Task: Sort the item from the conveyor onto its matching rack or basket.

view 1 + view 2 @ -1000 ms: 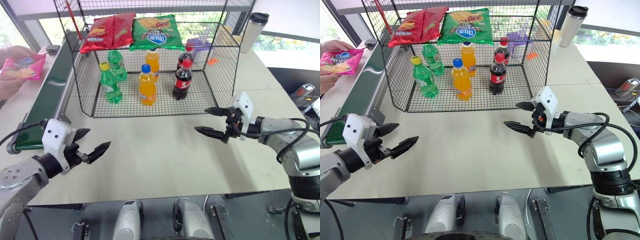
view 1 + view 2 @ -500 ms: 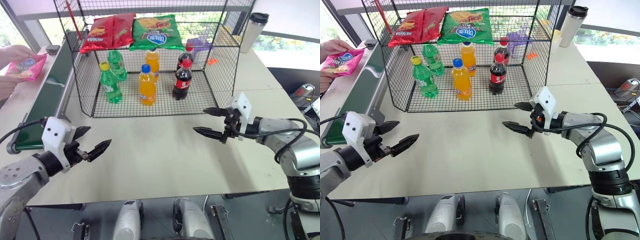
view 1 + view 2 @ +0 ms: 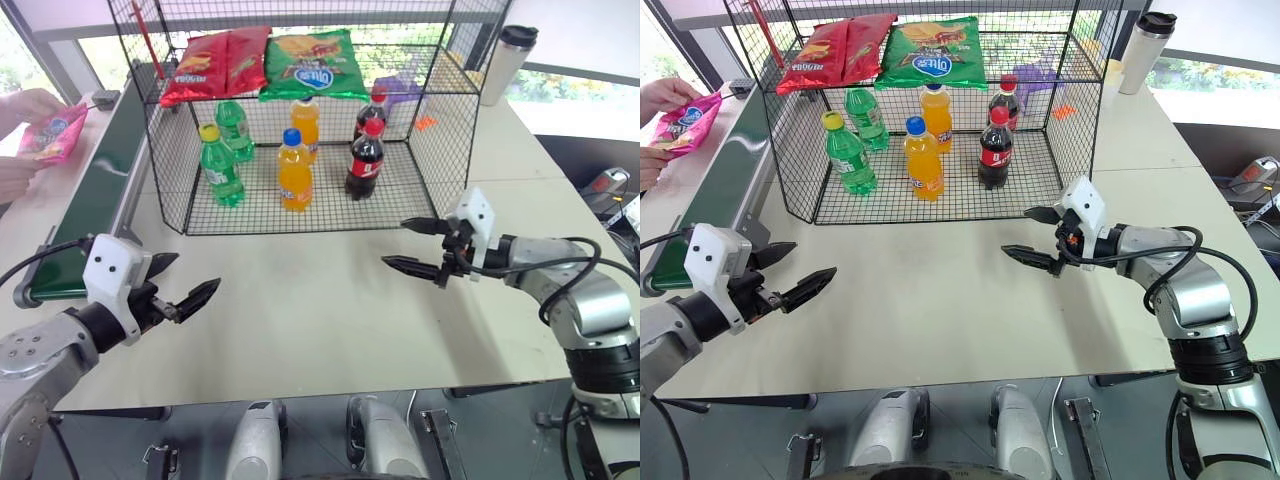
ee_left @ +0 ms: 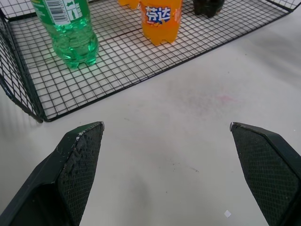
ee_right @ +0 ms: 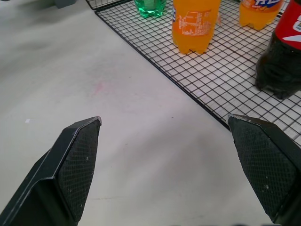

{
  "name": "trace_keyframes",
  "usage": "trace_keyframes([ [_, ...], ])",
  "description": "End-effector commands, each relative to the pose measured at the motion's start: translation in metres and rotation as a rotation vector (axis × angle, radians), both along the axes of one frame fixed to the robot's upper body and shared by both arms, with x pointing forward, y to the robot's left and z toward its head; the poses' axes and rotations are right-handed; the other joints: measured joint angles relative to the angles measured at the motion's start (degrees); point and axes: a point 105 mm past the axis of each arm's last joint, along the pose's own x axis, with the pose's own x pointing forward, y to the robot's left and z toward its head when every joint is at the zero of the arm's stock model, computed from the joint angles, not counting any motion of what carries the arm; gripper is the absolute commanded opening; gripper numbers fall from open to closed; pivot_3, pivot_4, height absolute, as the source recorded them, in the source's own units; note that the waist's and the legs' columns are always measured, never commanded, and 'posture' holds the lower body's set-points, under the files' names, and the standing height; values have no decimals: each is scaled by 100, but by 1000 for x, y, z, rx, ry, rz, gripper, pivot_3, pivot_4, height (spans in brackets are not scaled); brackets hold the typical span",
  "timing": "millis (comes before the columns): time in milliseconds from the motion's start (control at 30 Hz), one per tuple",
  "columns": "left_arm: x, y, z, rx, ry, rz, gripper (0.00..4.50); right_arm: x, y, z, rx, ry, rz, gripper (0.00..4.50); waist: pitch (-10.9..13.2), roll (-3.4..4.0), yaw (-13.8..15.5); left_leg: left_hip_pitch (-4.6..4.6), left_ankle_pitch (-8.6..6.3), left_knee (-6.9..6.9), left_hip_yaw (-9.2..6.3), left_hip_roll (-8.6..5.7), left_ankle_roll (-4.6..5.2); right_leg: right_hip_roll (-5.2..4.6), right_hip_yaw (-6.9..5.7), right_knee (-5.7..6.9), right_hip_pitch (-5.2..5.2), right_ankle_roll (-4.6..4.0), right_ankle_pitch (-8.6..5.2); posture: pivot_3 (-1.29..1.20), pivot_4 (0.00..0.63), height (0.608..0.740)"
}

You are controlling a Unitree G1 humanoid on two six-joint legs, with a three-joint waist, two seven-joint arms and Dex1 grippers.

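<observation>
Landmark: the rack (image 3: 300, 120), a black wire-mesh cage standing on the white desk (image 3: 320, 310).

Far left of the rack, beyond the conveyor, a person's hand (image 3: 30, 105) holds the pink bag (image 3: 52, 135) above the desk edge. The bag is tilted and is not on the belt. A second hand (image 3: 15, 178) sits just below it.

The conveyor (image 3: 95, 185) runs along the rack's left side, its dark-green belt in a grey frame. A small dark device (image 3: 105, 98) lies at its far end.

In front of the rack and to its left, the left gripper (image 3: 180, 285) hangs over the desk near the conveyor's near end. Its jaws stand wide apart and hold nothing.

On the rack's upper shelf lie two overlapping red bags (image 3: 215, 62) at left and a green bag (image 3: 312, 65) touching them at right. On the rack's lower floor stand two green bottles (image 3: 220, 165), two orange bottles (image 3: 293, 170) and two cola bottles (image 3: 364, 160), all upright. A purple item (image 3: 400, 88) shows through the mesh at the right rear, below and behind the upper shelf; what it is cannot be told.

In front of the rack's right corner, the right gripper (image 3: 415, 247) hangs over the desk. Its jaws are released, spread wide and empty.

Right of the rack, at the rear, a white tumbler (image 3: 506, 62) with a black lid stands upright on the desk.
</observation>
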Motion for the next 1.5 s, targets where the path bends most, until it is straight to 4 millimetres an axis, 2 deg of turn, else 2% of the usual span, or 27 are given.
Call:
trace_keyframes([
  [33,-2,-4,9,18,-53,-12,4500,1,3,11,6,-54,18,4426,0,0,-1,0,0,0,0,0,0,0,0,0,0,0,0,0,150,740],
  [1100,4,-3,11,27,-79,11,4500,3,3,8,12,-64,-3,4426,0,0,0,0,0,1,0,0,0,0,0,2,1,0,0,0,150,740],
  [1200,5,0,16,20,-103,32,4500,5,2,9,17,-65,-6,4426,0,0,0,0,0,1,0,0,0,0,0,2,1,0,0,0,150,740],
  [1300,9,15,38,66,-187,102,4500,6,4,25,90,-70,4,4426,0,0,-2,0,0,3,0,0,0,1,0,4,1,0,1,0,150,740],
  [1400,9,74,89,445,-365,342,4500,-3,27,68,240,-85,121,4426,7,-9,-53,0,1,6,0,2,0,5,1,18,-8,-1,1,0,150,740],
  [1433,7,86,100,583,-392,382,4500,-6,35,77,264,-88,156,4426,5,-3,-72,2,1,4,-1,5,0,9,1,19,-12,-5,4,0,150,740],
  [1500,5,105,106,848,-398,415,4500,-9,49,85,277,-97,200,4426,-1,8,-110,6,1,-10,3,5,0,8,1,16,-14,-6,3,0,150,740],
])
